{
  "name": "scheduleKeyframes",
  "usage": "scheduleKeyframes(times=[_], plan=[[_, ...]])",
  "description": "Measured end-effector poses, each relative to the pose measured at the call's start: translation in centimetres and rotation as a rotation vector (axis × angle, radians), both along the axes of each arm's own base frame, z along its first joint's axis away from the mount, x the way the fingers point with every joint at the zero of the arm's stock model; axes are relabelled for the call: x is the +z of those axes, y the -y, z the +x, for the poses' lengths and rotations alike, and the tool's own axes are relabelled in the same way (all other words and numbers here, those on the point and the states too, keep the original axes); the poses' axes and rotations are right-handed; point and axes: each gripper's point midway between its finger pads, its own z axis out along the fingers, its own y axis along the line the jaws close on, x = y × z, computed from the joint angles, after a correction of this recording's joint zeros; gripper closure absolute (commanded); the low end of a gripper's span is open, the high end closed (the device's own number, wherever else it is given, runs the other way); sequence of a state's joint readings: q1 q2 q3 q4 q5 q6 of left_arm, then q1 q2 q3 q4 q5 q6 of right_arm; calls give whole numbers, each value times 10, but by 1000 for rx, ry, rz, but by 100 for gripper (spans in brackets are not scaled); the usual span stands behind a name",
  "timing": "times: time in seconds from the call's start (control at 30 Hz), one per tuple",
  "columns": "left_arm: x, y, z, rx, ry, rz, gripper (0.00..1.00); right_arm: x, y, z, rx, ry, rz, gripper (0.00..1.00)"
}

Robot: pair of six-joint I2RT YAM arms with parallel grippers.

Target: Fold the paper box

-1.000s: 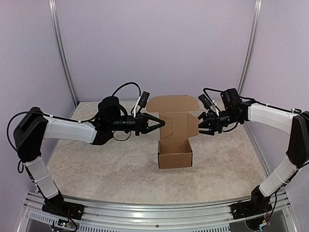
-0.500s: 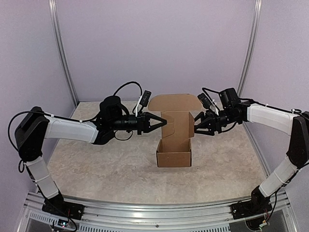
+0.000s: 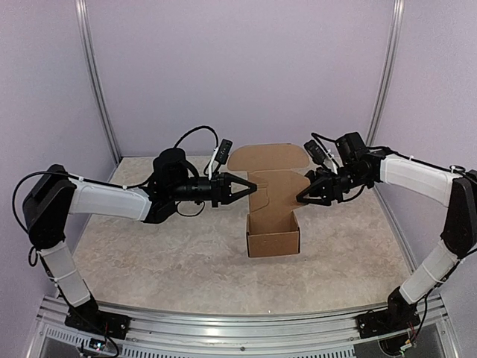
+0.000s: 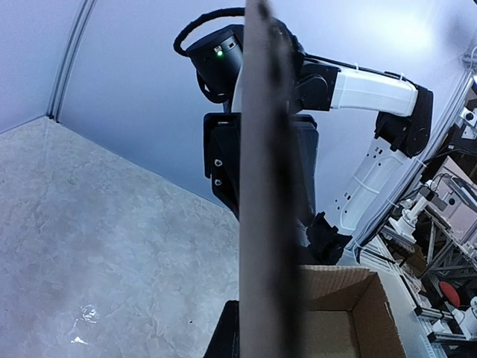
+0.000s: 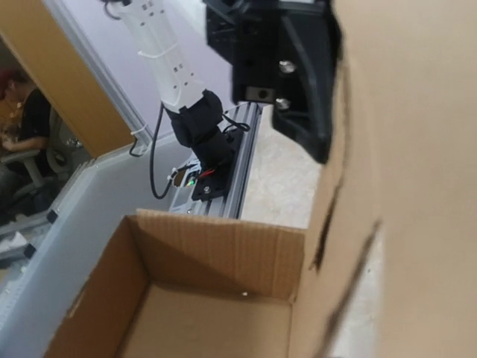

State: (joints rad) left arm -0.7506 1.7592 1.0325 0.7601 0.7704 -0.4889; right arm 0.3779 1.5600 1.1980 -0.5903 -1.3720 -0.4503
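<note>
Brown corrugated box (image 3: pixel 273 235) is held up mid-way over the marbled desk (image 3: pixel 149 253), top open, lid upright, room left in front. Left tool (image 3: pixel 252 186) is pinched shut on its left edge. Right tool (image 3: pixel 301 198) is set at the right edge, partly open.

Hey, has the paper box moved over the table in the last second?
Yes. The paper box has moved slightly to the right in the top view and a little farther from the front rail.
</note>
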Motion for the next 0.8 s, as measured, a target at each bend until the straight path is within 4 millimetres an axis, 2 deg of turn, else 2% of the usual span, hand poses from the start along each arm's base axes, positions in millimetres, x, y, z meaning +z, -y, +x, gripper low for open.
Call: scheduleKeyframes(times=[0.07,0.27,0.37,0.53,0.63,0.8], plan=[[0,1,-1,0,-1,0,100,-3,-2,5,-19,-10,-11,67],[-11,1,15,102,-36,38,100,-18,-4,27,-163,-18,-96,62],[-17,1,23,167,-42,64,100,-18,1,35,-248,15,-141,63],[-7,-4,24,213,-19,71,100,-6,17,50,-333,75,-151,65],[-4,-12,24,230,-6,77,100,-2,42,71,-413,91,-151,65],[3,-22,15,196,20,74,100,-6,63,92,-491,87,-162,63]])
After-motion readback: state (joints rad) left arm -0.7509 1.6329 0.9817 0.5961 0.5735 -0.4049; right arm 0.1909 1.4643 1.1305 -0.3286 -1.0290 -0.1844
